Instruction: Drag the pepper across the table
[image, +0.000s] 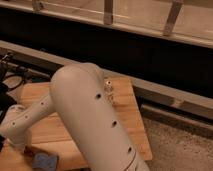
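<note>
The light-brown wooden table (132, 117) fills the lower left of the camera view. My thick white arm (92, 122) crosses it from the bottom middle and bends down to the left. The gripper (10, 146) is at the end of the wrist, low over the table's left front part, mostly hidden by the wrist. No pepper shows; it may be hidden behind the arm or the gripper. A small blue object (45, 161) lies on the table just right of the gripper.
A small pale object (109, 93) stands on the table behind the arm's elbow. Dark cables and gear (10, 75) lie off the table's left end. A dark wall with a metal rail (150, 55) runs behind. Speckled floor (175, 145) lies to the right.
</note>
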